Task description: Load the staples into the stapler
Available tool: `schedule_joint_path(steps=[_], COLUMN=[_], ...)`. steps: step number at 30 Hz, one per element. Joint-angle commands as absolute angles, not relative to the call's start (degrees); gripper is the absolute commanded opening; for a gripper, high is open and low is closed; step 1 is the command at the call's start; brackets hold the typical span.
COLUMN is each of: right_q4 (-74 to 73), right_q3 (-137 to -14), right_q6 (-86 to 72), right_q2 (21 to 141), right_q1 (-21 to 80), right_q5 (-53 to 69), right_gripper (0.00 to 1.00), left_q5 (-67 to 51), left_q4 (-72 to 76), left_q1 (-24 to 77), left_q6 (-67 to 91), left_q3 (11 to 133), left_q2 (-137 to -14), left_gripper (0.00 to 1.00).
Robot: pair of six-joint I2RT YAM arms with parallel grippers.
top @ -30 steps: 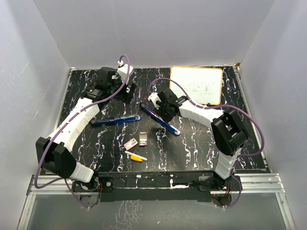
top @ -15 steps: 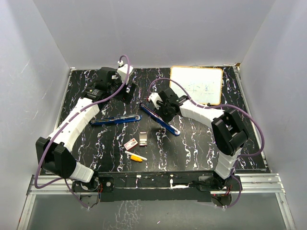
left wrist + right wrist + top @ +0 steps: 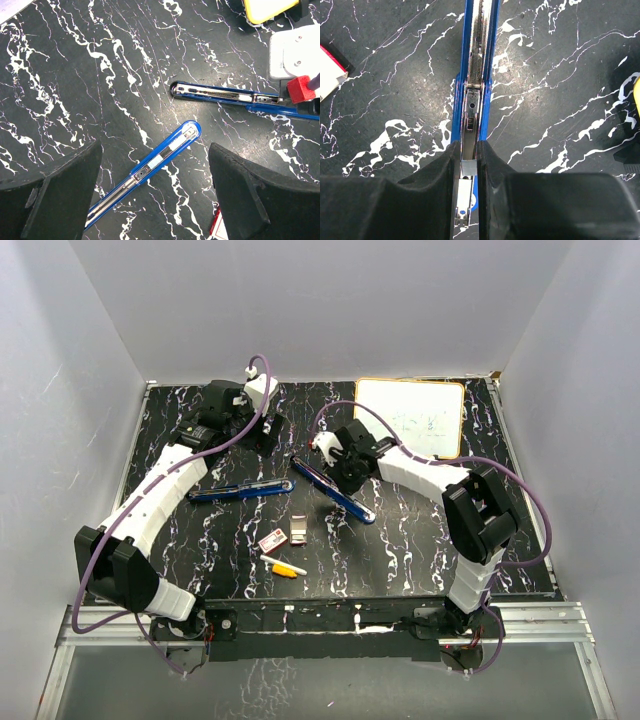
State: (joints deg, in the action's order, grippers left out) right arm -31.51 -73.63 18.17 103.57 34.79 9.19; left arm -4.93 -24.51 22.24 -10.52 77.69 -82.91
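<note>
Black marbled table [image 3: 400, 540] with two blue staplers lying on it. The right gripper [image 3: 469, 150] is pinched tight on a small strip of staples over the metal rail of the opened stapler [image 3: 479, 60]. The left gripper [image 3: 154, 147] hovers spread wide near the second stapler [image 3: 145, 170], holding nothing. The other staples [image 3: 297, 531] sit just beside their red-and-white box [image 3: 272, 540], toward the front, near a yellow-and-white marker [image 3: 284, 567].
</note>
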Motion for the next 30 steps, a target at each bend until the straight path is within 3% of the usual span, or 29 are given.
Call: schedule_joint_path(steps=[1,30], right_q4=[-29.57,-23.01], right_q3=[-74.0,-69.64], right_q6=[18.75,18.24], right_q2=[102.9,97.06], right_q1=[33.94,32.58], right_q5=[11.92,14.23], right_gripper=[0.11,0.11], left_q5=[-5.45,-5.63], left_q4=[-25.4,-25.4], left_q1=[21.9,21.88], left_q6=[-11.05,-11.03], left_q3=[79.3,79.39], left_q2=[-79.72,-79.69], left_gripper=[0.86,0.86])
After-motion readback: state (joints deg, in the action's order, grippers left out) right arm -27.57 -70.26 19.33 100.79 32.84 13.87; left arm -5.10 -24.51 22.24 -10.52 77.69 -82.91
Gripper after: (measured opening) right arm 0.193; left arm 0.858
